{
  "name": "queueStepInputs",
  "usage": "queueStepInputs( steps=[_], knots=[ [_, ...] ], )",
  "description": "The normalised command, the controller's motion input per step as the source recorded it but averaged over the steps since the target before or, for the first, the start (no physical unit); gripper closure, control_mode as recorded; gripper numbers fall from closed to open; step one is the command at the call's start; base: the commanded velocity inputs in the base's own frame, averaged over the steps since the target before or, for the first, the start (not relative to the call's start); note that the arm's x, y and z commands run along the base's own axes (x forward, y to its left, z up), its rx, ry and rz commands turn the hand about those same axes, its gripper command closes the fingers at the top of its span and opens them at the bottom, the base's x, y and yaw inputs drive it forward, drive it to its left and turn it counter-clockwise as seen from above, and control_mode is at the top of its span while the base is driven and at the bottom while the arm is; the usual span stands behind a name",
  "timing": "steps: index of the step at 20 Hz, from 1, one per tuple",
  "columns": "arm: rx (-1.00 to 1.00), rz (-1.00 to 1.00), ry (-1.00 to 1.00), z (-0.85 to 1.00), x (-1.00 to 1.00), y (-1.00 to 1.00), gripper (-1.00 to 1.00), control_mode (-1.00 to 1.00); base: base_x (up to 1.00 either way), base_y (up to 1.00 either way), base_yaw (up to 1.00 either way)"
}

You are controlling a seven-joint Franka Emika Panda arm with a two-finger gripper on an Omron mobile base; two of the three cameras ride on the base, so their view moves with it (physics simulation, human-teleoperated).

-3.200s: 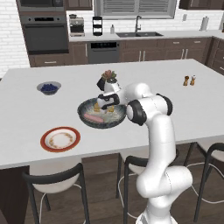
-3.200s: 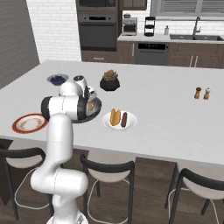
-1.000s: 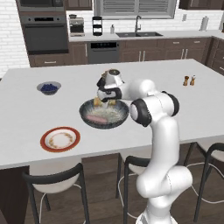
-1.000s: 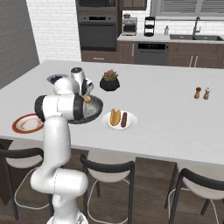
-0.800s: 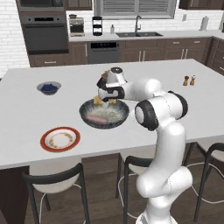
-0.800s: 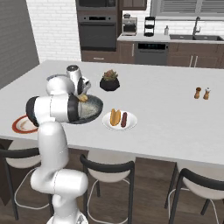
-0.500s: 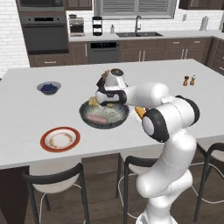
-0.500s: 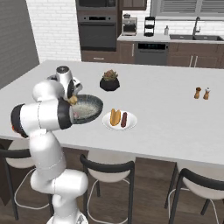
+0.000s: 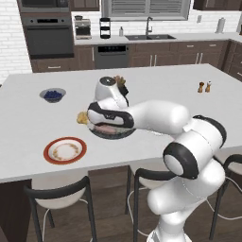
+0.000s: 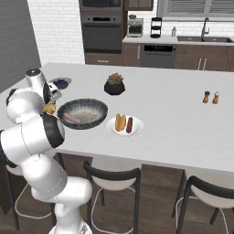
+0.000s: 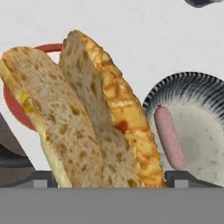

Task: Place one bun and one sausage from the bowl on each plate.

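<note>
Claw (image 11: 107,177) was closed on a bun (image 11: 83,113), its jaws set wide around the bread, held above the surface (image 9: 156,80) just off the left rim of the bowl (image 10: 84,112). Surface was a large white island. Bowl, dark outside and pale speckled inside, stood near the middle of the island and contained one sausage (image 10: 72,119). White plate (image 10: 136,129) lay just right of the bowl, carrying a bun and a sausage side by side. Red-rimmed plate (image 9: 64,151) lay to the bowl's left, near the front edge. Small bowl of blue berries (image 9: 52,95) stood farther back on the left.
</note>
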Motion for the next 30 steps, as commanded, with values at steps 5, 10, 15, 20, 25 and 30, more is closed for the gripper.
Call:
queueStepInputs(
  steps=[5, 10, 15, 20, 25, 30],
  knots=[
    [-0.03, 0.01, 0.2, -0.02, -0.19, 0.57, 1.0, -1.0, 0.0, 0.0, 0.0],
    [0.0, 0.05, 0.06, -0.33, -0.08, 0.51, 1.0, -1.0, 0.0, 0.0, 0.0],
    [0.0, 0.05, 0.0, -0.72, -0.01, 0.58, 1.0, -1.0, 0.0, 0.0, 0.0],
    [-0.05, 0.01, 0.01, -0.33, 0.01, 0.46, 1.0, -1.0, 0.0, 0.0, 0.0],
    [-0.05, 0.0, 0.01, -0.34, 0.03, 0.32, 1.0, -1.0, 0.0, 0.0, 0.0],
    [-0.06, 0.0, 0.0, -0.21, 0.52, 0.21, 1.0, -1.0, 0.0, 0.0, 0.0]
  ],
)
